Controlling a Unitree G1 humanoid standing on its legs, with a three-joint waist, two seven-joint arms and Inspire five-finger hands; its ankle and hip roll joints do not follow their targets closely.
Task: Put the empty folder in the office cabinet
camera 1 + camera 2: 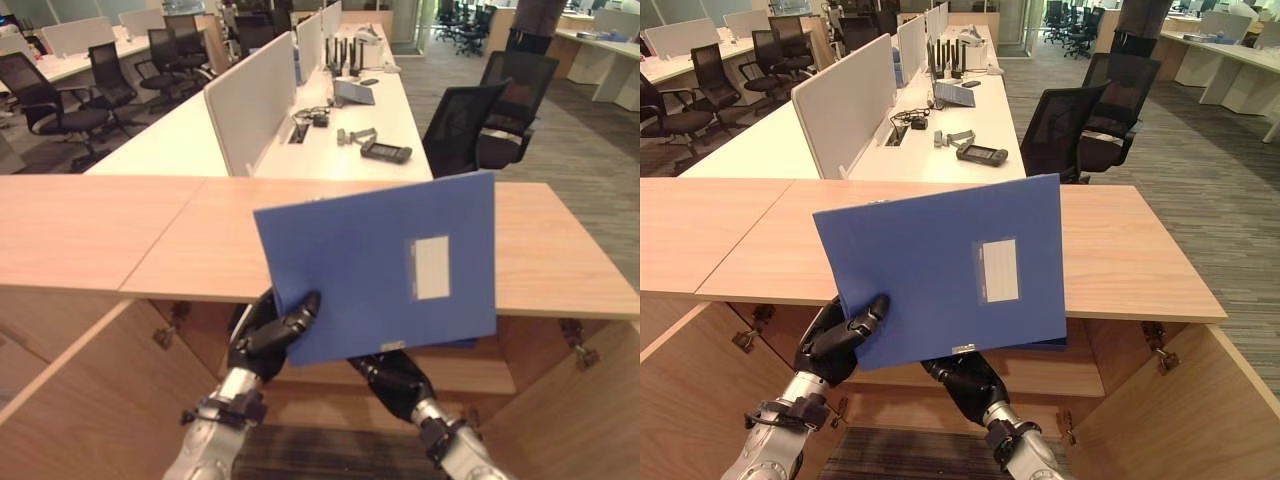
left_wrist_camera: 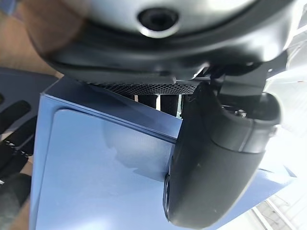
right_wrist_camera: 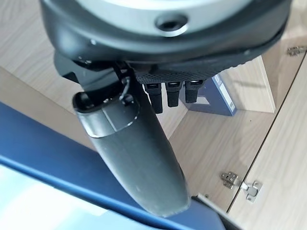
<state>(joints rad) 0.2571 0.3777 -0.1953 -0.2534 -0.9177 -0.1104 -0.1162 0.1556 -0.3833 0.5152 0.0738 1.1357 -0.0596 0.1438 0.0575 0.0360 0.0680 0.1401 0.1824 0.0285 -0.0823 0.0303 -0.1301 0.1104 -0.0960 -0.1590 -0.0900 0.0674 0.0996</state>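
A blue folder (image 1: 380, 270) with a white label is held upright in front of the open office cabinet (image 1: 150, 240), above its wooden shelf (image 1: 490, 372). My left hand (image 1: 270, 340) is shut on the folder's lower left corner, with the thumb (image 2: 211, 158) lying on the front cover and the fingers behind. My right hand (image 1: 395, 380) is under the folder's bottom edge. Its thumb (image 3: 134, 158) is below that edge and its fingers (image 3: 172, 93) point straight into the cabinet.
Another blue folder (image 3: 221, 93) stands on the shelf inside. The cabinet doors swing out at left (image 1: 90, 400) and right (image 1: 590, 420). Beyond the wooden top are white desks (image 1: 330, 140) with dividers and black office chairs (image 1: 470, 125).
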